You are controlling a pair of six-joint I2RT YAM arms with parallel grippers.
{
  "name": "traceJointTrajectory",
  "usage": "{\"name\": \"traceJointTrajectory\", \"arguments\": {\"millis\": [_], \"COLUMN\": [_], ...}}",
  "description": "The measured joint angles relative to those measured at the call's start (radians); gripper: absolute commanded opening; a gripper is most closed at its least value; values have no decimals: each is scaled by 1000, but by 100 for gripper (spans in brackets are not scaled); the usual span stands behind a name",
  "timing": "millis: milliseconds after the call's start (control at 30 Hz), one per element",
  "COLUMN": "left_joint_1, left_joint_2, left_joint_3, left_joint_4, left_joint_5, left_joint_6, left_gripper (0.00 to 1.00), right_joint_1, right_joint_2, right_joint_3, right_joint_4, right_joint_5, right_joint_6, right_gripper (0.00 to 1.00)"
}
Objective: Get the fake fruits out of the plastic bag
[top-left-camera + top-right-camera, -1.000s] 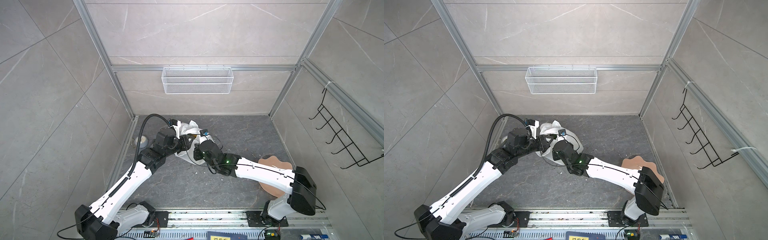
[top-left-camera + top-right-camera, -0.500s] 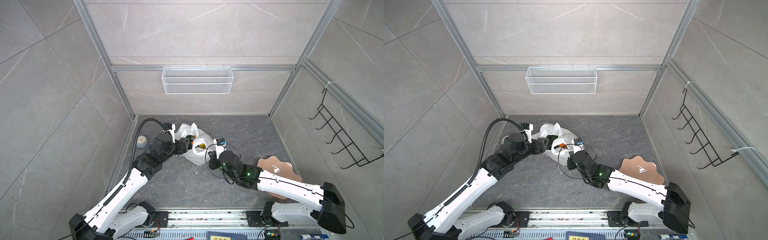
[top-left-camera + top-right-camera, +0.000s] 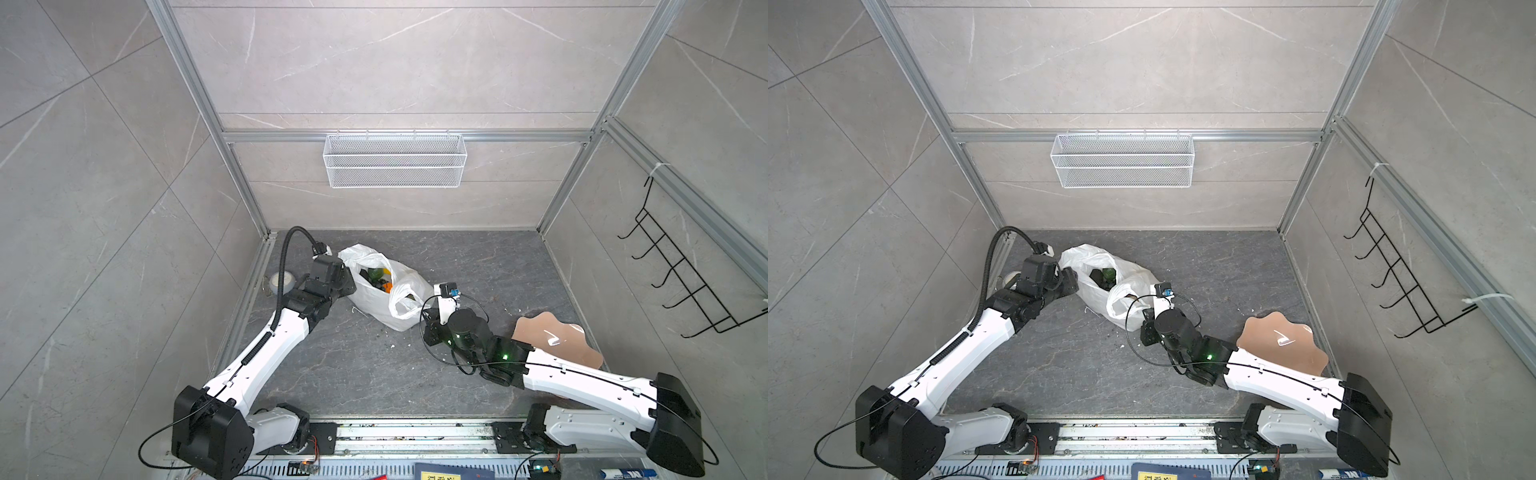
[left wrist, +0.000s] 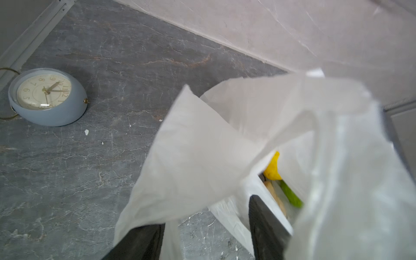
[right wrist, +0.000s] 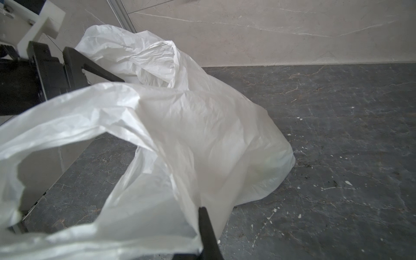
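Most of the fake fruits (image 3: 376,277) are concealed by the plastic bag (image 3: 374,305). In both top views only dark, green and orange scraps are seen through its mouth, too small to be named. In the left wrist view a yellow piece (image 4: 272,169) and a green stalk (image 4: 290,197) are half covered by blurred film. The left pincer (image 4: 204,212) is cut off by the picture's edge, and one finger (image 4: 144,242) is draped by film. Of the right pincer (image 5: 200,212) one dark finger is seen; its bite on the bag is hidden. The clock (image 3: 272,285) is partly masked by the left arm (image 3: 266,353), the pink plate (image 3: 536,334) by the right arm (image 3: 582,378).
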State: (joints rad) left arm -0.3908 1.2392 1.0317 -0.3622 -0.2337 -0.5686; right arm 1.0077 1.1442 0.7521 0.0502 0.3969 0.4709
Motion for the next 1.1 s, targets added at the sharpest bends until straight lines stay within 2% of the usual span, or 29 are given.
{"name": "traceJointTrajectory", "arguments": {"millis": [100, 267, 433, 567, 700, 733, 900, 1000, 1100], "left_joint_1": [35, 37, 38, 47, 68, 72, 63, 60, 83], "left_joint_2": [0, 27, 109, 137, 157, 155, 60, -64, -117], "left_joint_3": [-2, -6, -6, -13, -39, -59, -233, -313, -291], "left_joint_4": [39, 87, 83, 84, 113, 127, 222, 241, 244], "left_joint_5": [82, 188, 219, 227, 263, 272, 316, 316, 293], "left_joint_6": [-21, -66, -105, -123, -131, -134, -167, -183, -180], "left_gripper": [69, 71, 65, 43, 13, 8, 0, 0, 0], "right_joint_1": [0, 0, 0, -1, -37, -63, -270, -357, -390], "right_joint_2": [-10, -10, -10, -28, -41, -43, -15, 100, 276], "right_joint_3": [-22, -56, -68, -80, -101, -109, -142, -92, 54], "right_joint_4": [4, 34, 58, 63, 69, 77, 142, 189, 204], "right_joint_5": [-1, -26, -34, -26, -37, -54, -216, -319, -381], "right_joint_6": [0, -1, -4, -4, -3, 0, 27, 35, 35], "right_gripper": [0, 0, 0, 0, 0, 0, 0, 0, 0]}}
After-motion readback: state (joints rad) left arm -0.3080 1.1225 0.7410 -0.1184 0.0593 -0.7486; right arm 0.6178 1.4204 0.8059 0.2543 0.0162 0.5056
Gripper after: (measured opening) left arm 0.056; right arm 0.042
